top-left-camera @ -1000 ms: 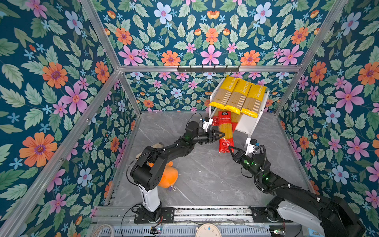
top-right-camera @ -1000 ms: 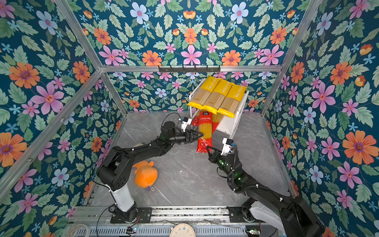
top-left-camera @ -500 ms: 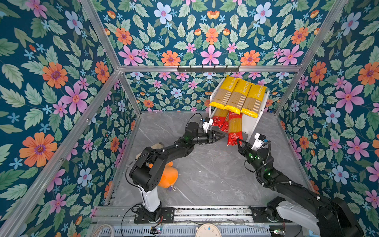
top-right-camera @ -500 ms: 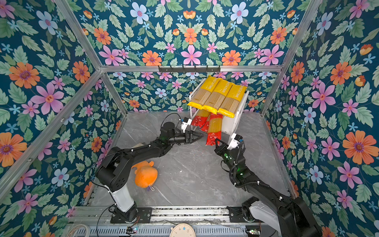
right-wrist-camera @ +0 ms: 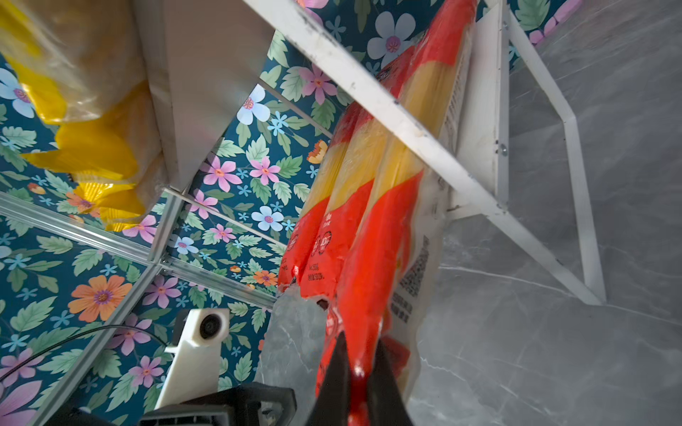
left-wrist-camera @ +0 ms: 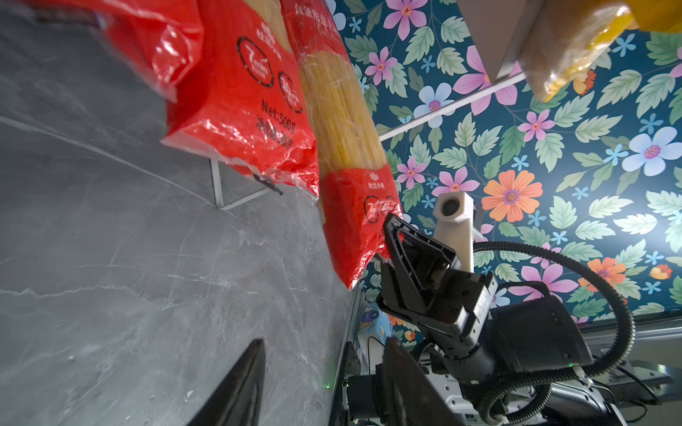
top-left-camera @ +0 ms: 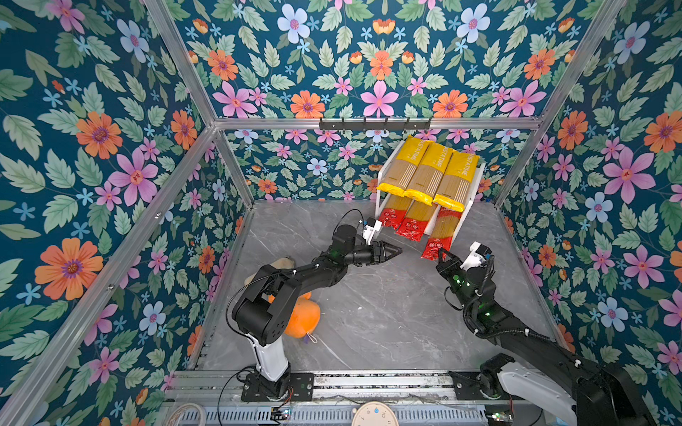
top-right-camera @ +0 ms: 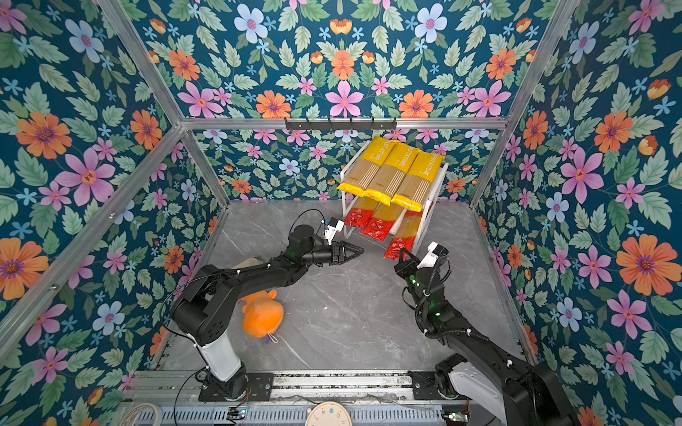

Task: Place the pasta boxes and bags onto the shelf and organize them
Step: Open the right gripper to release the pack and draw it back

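Floral-papered walls ring a grey marble tabletop (top-left-camera: 369, 313). The right gripper (top-left-camera: 441, 253) pinches the red near end of a red-ended spaghetti pack (top-left-camera: 441, 228) with a clear middle showing yellow noodles. The pack slants off the lower board of the white shelf (right-wrist-camera: 369, 92), beside two like packs (top-left-camera: 404, 217). The left gripper (top-left-camera: 398, 252) hangs spread and empty nearby. Three yellow PASTATIME packs (top-left-camera: 428, 173) cover the top board.

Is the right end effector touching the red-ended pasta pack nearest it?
Touching. The right wrist view shows the right end effector closed on the near red end of the red-ended pasta pack, with no gap.
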`<action>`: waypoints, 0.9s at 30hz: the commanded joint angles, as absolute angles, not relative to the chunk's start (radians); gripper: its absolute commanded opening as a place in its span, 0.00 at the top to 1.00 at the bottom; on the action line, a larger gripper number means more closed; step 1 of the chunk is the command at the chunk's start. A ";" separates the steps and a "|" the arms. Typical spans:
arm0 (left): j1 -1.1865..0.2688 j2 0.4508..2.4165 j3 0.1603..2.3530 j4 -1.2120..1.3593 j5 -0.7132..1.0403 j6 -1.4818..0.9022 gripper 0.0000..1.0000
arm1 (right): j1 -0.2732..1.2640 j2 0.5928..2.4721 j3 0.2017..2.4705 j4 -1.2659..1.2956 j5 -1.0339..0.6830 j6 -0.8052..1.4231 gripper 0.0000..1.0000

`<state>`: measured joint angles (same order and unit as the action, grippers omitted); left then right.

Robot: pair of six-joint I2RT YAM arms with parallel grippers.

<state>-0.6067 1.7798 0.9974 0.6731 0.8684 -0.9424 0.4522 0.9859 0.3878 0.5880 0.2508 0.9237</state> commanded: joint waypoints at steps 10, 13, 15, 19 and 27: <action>-0.598 1.772 0.999 0.676 0.877 -0.928 0.46 | 0.390 1.082 0.464 0.700 0.221 0.879 1.00; -0.597 1.769 0.997 0.672 0.877 -0.926 0.46 | 0.359 1.114 0.486 0.693 0.182 0.859 1.00; -0.597 1.769 0.997 0.667 0.879 -0.925 0.47 | 0.344 1.140 0.492 0.696 0.144 0.861 0.98; -0.595 1.775 0.999 0.666 0.878 -0.927 0.47 | 0.342 1.160 0.483 0.690 0.103 0.891 0.84; -0.594 1.787 1.008 0.670 0.884 -0.936 0.47 | 0.342 1.066 0.421 0.540 0.088 0.943 0.55</action>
